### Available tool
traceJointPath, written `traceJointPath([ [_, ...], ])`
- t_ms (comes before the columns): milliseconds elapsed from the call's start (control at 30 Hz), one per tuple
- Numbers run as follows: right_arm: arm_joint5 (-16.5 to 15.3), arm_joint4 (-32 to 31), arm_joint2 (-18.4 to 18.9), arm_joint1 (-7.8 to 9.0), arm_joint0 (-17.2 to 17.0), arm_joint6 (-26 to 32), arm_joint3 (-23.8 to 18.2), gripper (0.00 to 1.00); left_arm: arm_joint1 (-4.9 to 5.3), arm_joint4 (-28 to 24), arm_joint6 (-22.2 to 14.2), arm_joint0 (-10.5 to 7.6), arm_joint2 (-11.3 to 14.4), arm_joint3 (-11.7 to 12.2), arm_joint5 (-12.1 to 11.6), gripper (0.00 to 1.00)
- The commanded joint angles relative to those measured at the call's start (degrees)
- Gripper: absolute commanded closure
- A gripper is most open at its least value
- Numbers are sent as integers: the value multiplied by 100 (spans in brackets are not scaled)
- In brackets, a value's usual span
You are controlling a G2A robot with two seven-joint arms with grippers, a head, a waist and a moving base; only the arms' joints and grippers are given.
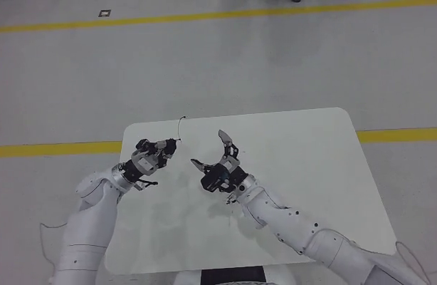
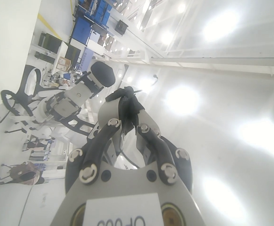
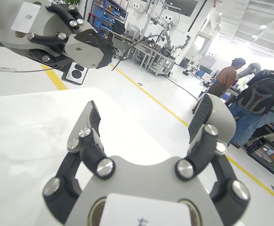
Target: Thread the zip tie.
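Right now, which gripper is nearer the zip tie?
Left. The left gripper is shut on the zip tie; the right gripper hangs open beside it, not touching.

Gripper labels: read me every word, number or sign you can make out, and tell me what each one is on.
"左": side label on the left gripper.
right back label on the right gripper: cut off at the picture edge, unreadable.
left back label: also cut off, unreadable.
floor marker: too small to read.
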Motion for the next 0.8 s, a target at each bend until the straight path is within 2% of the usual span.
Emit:
traceJointPath([
  [0, -29, 5, 4, -3, -20, 11, -14, 0, -2, -1, 79, 6, 12, 1, -18, 100],
  [33, -57, 0, 26, -10, -39, -2, -46, 0, -9, -79, 180, 27, 41, 18, -4, 100],
  [100, -45, 0, 46, -28, -47, -116, -58, 0, -31, -539, 344, 37, 57, 76, 194, 100],
  [200, 0, 0, 40, -65, -1, -307, 8, 0, -23, -1152, 440, 99, 244, 185, 194, 100],
  [300, 0, 0, 59, -112, 17, -466, 81, 0, 53, -1638, 549, 102, 467, 254, 194, 100],
  [467, 0, 0, 14, -208, 25, -611, 191, 0, 268, -2307, 599, 61, 903, 293, 194, 100],
  [533, 0, 0, 0, -244, 39, -643, 237, 0, 359, -2423, 637, 43, 1033, 277, 194, 100],
  [567, 0, 0, -5, -266, 54, -661, 270, 7, 417, -2473, 661, 33, 1098, 259, 194, 100],
  [633, 0, 0, -8, -295, 80, -679, 326, 29, 496, -2532, 659, 23, 1188, 213, 194, 100],
  [667, 0, 0, -10, -309, 90, -687, 347, 35, 532, -2556, 675, 22, 1226, 187, 194, 100],
  [700, 0, 0, -10, -326, 98, -702, 370, 50, 567, -2580, 665, 22, 1271, 154, 194, 100],
  [733, 0, 0, -12, -337, 107, -714, 390, 51, 567, -2580, 665, 22, 1271, 154, 194, 100],
  [767, 0, 0, -15, -348, 115, -724, 408, 56, 567, -2580, 665, 22, 1271, 154, 194, 100],
])
